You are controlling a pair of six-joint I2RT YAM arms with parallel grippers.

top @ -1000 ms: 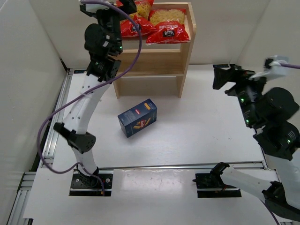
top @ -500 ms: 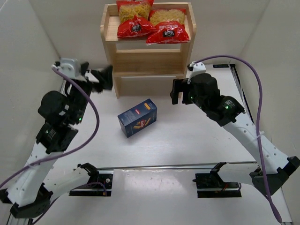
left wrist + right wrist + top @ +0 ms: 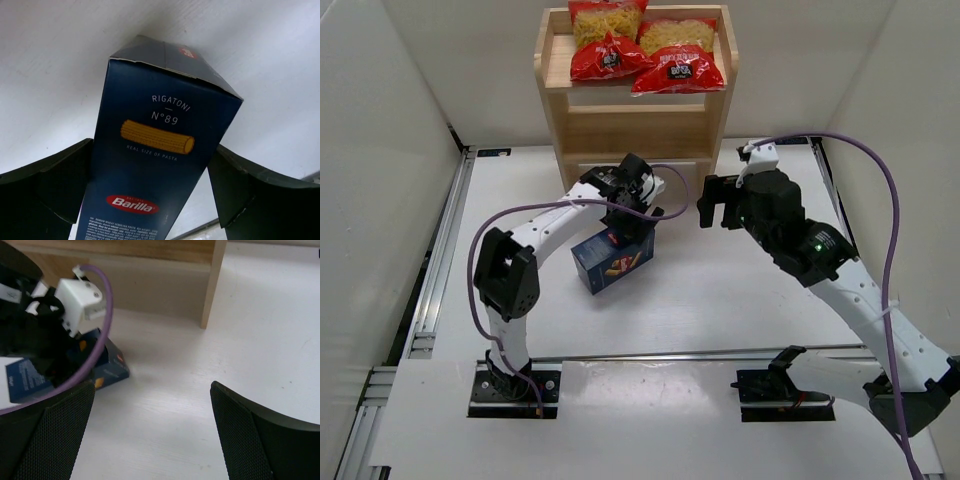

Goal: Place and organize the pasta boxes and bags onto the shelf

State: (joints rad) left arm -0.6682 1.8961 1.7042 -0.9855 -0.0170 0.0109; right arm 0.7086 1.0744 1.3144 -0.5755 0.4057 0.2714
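Observation:
The navy pasta box (image 3: pixel 610 262) lies on the white table in front of the wooden shelf (image 3: pixel 640 125). My left gripper (image 3: pixel 638 222) is down at the box's far right end. In the left wrist view its jaws (image 3: pixel 154 145) are open and stand on either side of the box (image 3: pixel 155 115), the left finger against it and a thin gap at the right. Two red bags (image 3: pixel 608 55) (image 3: pixel 678 68) lie side by side on the shelf's top tier. My right gripper (image 3: pixel 712 205) is open and empty, right of the box; its view (image 3: pixel 152 390) shows the box (image 3: pixel 107 367).
The shelf's lower tiers hold nothing I can see; its right post (image 3: pixel 215 280) stands close ahead of the right gripper. White walls close in both sides. A metal rail (image 3: pixel 440 270) runs along the left. The left arm's purple cable (image 3: pixel 102 340) loops above the box.
My left arm has swung in from the left side and come down with its jaws around the box's end. My right gripper has shifted left overall. The box has not moved.

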